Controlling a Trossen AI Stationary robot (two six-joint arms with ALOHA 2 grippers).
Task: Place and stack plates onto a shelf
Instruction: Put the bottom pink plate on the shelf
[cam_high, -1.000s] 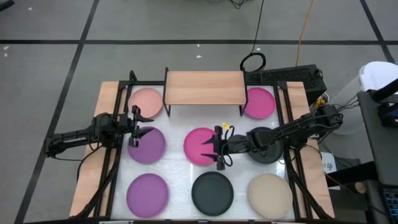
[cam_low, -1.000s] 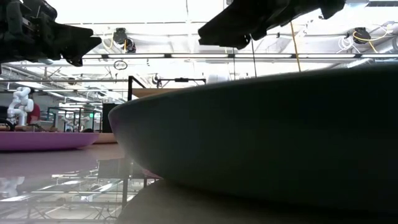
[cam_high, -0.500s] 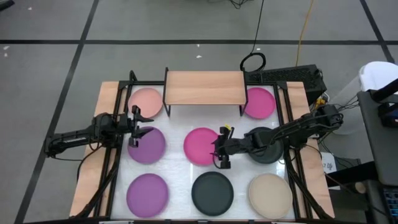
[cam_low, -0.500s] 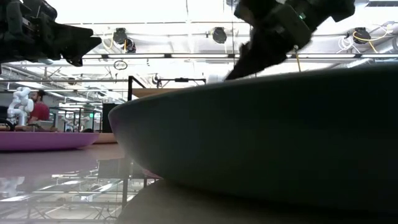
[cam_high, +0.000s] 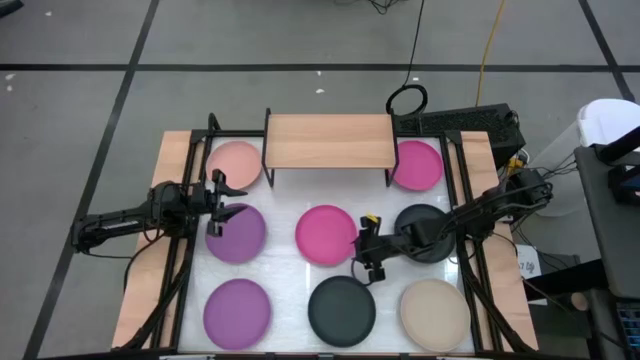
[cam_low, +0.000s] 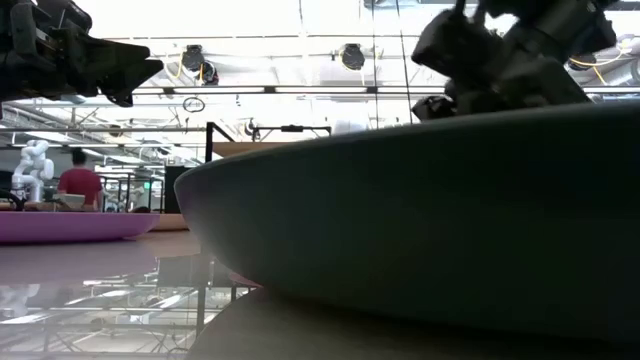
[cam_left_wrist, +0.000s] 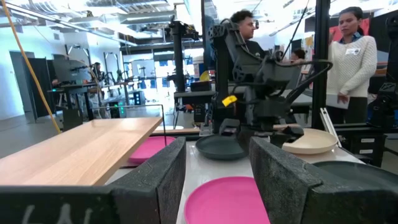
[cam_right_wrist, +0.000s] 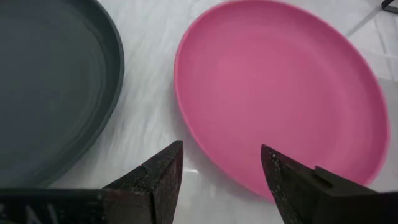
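Observation:
Eight plates lie flat on the white table. In the high view they are pale pink, magenta, purple, magenta, dark grey, purple, dark and beige. The wooden shelf stands at the far edge on thin black legs. My right gripper is open at the middle magenta plate's near-right rim; the fingers touch nothing. My left gripper hovers open over the purple plate's far edge.
Black frame rails and wooden side strips run along both table sides. The right arm reaches over the dark grey plate. In the low view the near dark plate fills the foreground. People stand beyond the table. Bare table shows between the plates.
My right gripper has drawn back from above the middle magenta plate toward the table's right and near edge, turning as it went; it now stands at that plate's near-right rim. The plates have stayed in place.

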